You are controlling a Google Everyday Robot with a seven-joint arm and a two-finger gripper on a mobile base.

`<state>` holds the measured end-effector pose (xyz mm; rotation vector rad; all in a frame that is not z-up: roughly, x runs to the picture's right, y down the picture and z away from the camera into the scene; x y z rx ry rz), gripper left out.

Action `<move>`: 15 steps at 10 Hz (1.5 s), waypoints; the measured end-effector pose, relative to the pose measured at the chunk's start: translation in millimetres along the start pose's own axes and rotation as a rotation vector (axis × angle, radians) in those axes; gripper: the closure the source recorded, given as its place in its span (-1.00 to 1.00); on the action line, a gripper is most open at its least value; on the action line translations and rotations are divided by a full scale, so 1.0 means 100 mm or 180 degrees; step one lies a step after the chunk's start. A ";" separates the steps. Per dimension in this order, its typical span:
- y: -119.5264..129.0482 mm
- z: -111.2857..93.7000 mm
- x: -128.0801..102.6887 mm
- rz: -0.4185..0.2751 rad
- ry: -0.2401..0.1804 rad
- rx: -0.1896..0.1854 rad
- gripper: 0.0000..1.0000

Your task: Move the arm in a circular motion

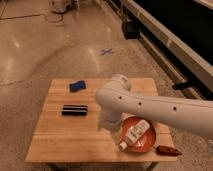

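The white arm (150,106) reaches in from the right over the wooden table (60,145). Its rounded joint (118,88) is above the table's middle, and the last segment points down from it. The gripper (105,125) is the pale tip at the lower end. It hangs well above the tabletop, left of the orange plate (150,145) and right of the black bar (74,109). It holds nothing that I can see.
A white bottle (134,134) lies in the orange plate. A blue sponge (77,86) is at the table's back left. A reddish-brown item (167,150) lies at the front right corner. A dark box (131,30) stands on the floor beyond.
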<state>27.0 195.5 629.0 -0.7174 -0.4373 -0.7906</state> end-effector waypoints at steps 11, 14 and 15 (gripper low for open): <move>1.00 -0.08 2.21 0.1695 0.0005 0.0217 -0.30; 0.80 -0.13 2.45 0.1827 0.0047 0.0274 -0.30; 0.81 -0.13 2.46 0.1833 0.0047 0.0273 -0.30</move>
